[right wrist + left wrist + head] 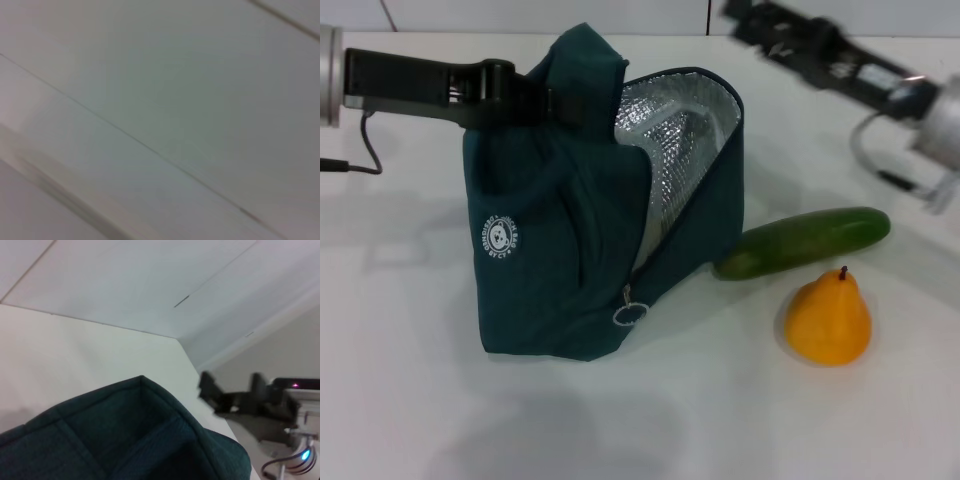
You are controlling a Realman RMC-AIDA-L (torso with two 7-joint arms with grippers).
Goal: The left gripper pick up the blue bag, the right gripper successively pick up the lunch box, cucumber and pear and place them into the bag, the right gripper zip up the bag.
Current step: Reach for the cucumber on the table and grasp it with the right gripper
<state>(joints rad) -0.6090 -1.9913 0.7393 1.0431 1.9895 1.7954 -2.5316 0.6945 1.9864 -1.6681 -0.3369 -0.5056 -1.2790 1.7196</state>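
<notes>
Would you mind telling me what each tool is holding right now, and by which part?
The left tool grips the blue bag at its top, by the handle area. The right tool, raised behind the bag, appears to hold nothing.

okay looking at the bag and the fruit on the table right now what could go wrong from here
The dark teal fabric bag hangs slack from the left gripper, which grips its top; its foil-lined mouth gapes wide open at the top, but the long green cucumber could catch on the rim.

The yellow-orange pear sits close beside the cucumber; lifting the cucumber may nudge it into rolling.

The right gripper is high and far back, so it faces a long reach.
</notes>
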